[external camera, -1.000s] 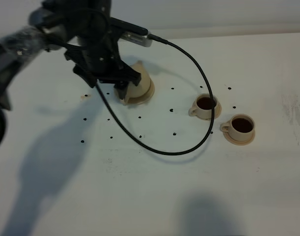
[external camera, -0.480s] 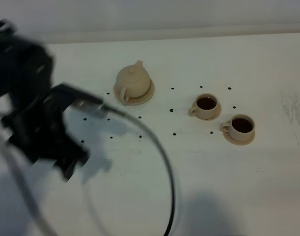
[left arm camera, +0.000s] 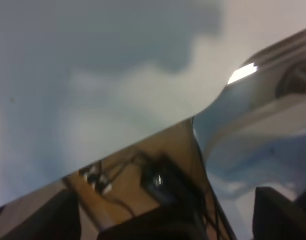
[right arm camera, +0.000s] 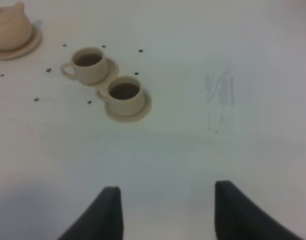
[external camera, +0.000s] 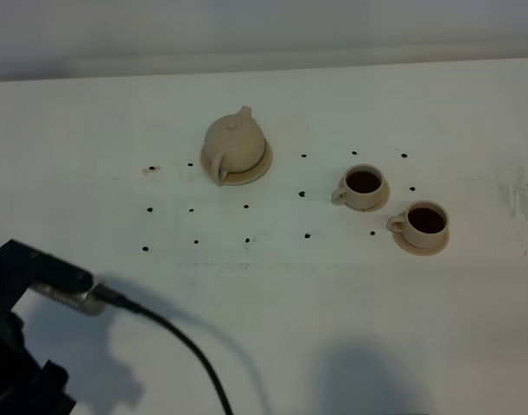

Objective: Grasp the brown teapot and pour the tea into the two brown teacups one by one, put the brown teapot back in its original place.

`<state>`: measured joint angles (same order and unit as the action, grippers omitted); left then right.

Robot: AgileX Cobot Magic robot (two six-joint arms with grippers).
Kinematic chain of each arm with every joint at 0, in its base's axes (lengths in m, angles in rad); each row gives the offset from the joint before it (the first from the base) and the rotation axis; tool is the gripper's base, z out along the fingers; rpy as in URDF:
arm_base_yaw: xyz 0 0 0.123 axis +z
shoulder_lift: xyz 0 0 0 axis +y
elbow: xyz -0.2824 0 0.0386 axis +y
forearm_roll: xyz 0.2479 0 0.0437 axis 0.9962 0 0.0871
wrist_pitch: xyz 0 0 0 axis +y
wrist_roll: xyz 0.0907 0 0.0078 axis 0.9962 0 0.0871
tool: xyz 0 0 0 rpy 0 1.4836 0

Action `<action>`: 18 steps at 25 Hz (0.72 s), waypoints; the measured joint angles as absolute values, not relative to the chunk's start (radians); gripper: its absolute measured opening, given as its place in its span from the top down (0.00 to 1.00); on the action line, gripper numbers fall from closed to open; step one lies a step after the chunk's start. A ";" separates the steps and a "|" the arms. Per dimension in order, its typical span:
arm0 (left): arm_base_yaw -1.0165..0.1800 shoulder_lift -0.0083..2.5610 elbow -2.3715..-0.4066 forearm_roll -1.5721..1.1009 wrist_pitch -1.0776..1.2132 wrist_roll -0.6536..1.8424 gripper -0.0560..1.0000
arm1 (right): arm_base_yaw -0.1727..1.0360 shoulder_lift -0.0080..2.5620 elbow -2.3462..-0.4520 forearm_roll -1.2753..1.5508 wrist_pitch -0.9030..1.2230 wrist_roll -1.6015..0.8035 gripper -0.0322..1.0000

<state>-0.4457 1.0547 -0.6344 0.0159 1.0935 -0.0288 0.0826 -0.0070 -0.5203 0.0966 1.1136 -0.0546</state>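
The brown teapot sat on its saucer; both teacups held tea; both jaws stood apart, empty; a careless arm sweep could spill the cups.

Three views: one high overhead, two wrist cams.
Overhead looks down on whole table; right wrist shares teapot, teacups; left wrist faces table edge, close.
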 joint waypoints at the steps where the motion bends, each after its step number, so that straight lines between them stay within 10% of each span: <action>1: -0.446 1.017 -0.605 0.016 1.075 -0.029 0.31 | 0.083 -0.007 -0.520 0.097 1.114 -0.055 0.57; 8: -0.427 0.792 -0.515 -0.011 1.062 -0.031 0.31 | 0.083 -0.007 -0.520 0.097 1.114 -0.055 0.57; 18: -0.095 0.452 -0.515 -0.037 1.064 0.000 0.31 | 0.083 -0.007 -0.520 0.097 1.114 -0.055 0.57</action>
<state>-0.0955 0.4515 -0.5150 -0.0369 1.0644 0.0000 0.0826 -0.0070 -0.5203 0.0966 1.1136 -0.0546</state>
